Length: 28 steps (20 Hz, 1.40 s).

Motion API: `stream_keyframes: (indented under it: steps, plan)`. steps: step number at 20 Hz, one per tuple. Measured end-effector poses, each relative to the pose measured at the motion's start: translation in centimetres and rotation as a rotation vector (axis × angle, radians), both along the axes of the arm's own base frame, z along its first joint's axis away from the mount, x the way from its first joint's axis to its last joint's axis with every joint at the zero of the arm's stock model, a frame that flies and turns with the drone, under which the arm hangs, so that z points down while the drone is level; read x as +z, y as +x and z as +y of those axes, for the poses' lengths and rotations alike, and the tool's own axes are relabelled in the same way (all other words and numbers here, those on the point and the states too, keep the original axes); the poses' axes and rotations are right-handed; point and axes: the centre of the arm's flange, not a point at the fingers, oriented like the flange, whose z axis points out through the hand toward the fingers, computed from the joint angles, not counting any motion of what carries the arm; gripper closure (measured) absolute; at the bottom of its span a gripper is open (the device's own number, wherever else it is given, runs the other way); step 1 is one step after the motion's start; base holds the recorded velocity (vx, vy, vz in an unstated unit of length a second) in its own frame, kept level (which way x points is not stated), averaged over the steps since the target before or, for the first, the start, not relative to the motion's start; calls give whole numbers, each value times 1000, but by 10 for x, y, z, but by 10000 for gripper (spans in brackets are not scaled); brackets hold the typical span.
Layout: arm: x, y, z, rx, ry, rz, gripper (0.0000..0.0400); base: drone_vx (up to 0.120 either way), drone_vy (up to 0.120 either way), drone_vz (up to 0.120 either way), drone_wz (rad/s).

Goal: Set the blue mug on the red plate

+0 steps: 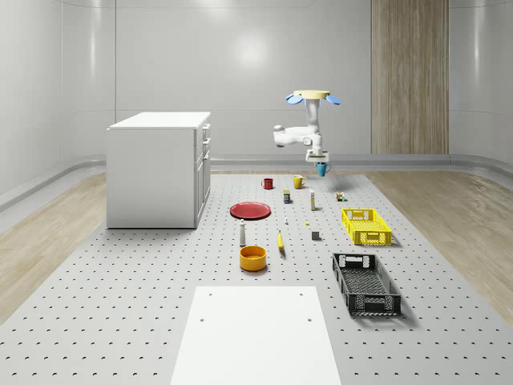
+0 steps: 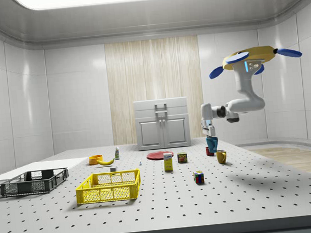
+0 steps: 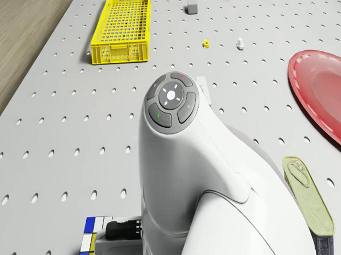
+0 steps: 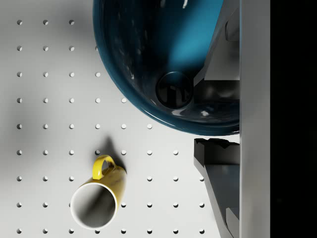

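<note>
The blue mug [image 1: 322, 168] hangs in the air above the table's far end, with my gripper [image 1: 317, 158] shut on its rim. In the side view the mug [image 2: 211, 143] is held just above the yellow mug [image 2: 221, 156]. In the wrist view the blue mug [image 4: 158, 59] sits between the fingers [image 4: 218, 163] of my gripper [image 4: 214, 119]. The red plate [image 1: 251, 210] lies flat on the table, nearer the cabinet and apart from the mug, and it also appears in the drone view [image 3: 323, 96]. The drone [image 1: 315, 97] hovers high over the table's far end.
A white cabinet [image 1: 156, 168] stands at the whole-scene view's left. A red mug [image 1: 268, 184], small cans and a cube lie near the yellow mug [image 4: 96, 201]. Nearer the front are a yellow crate [image 1: 365, 225], a black crate [image 1: 365, 282], an orange bowl [image 1: 252, 257] and a banana [image 1: 280, 241].
</note>
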Motion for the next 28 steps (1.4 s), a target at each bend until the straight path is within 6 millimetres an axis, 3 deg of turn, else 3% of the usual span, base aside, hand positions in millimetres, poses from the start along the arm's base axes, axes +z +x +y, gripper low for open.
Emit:
stream_keyframes:
  steps: [3,28]
  plan:
    - [0,0,0,0,0,0,300,120,-120,93,0]
    - [0,0,0,0,0,0,300,120,-120,0,0]
